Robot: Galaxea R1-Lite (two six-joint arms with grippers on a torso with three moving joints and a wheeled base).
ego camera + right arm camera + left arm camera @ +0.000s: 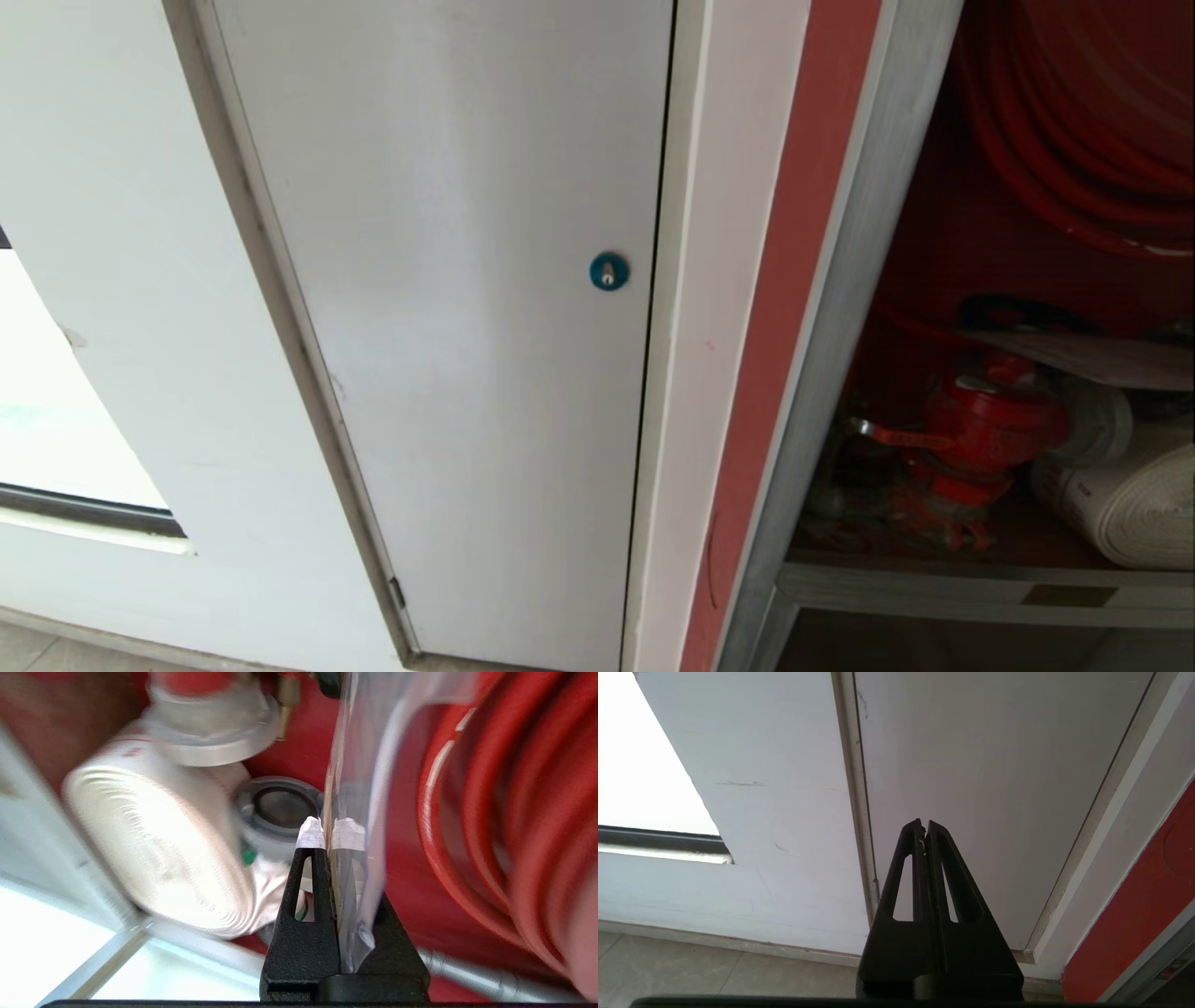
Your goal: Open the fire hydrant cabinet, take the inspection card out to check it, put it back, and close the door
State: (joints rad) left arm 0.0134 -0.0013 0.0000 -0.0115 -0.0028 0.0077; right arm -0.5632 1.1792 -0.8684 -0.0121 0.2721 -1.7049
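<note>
The cabinet (840,373) is open on the head view's right, with the red hose (1074,140), valve (980,429) and white hose (1139,513) inside. The right gripper (331,833) is in there too, clamped on the card (359,788) in its clear sleeve, between both hoses. The left gripper (924,828) sits closed and empty by the white panel (448,327).
</note>
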